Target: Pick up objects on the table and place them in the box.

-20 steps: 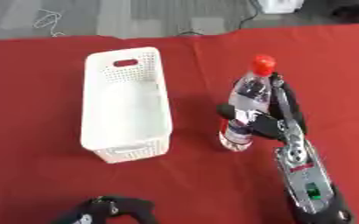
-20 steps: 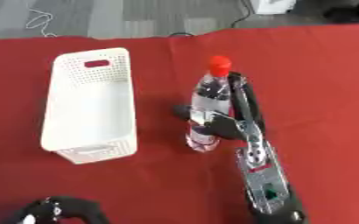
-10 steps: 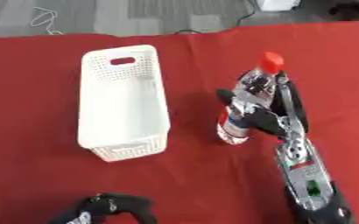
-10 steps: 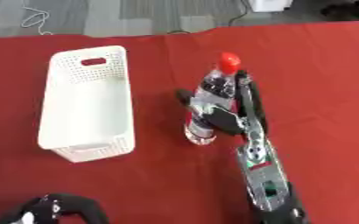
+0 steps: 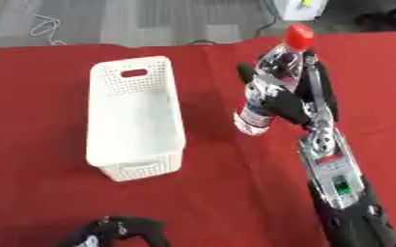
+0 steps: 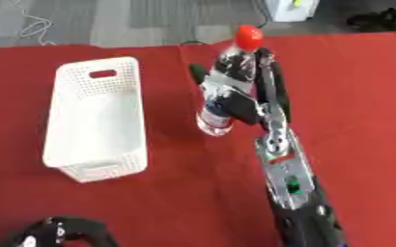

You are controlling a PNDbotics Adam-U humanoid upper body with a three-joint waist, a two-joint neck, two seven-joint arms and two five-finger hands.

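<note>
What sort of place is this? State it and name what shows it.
Probably an office or lab set up for robot trials: grey carpet tiles with a loose cable beyond a table under a red cloth, where the right hand grips a bottle beside a white basket.

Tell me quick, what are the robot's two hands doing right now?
Right hand: closed around the clear bottle with the red cap.
Left hand: low at the bottom edge; cannot tell if it is open or closed.

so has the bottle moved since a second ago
Yes. The bottle, gripped by the right hand, has risen and tilted; its base now looks clear of the cloth, judged against the white basket.
</note>
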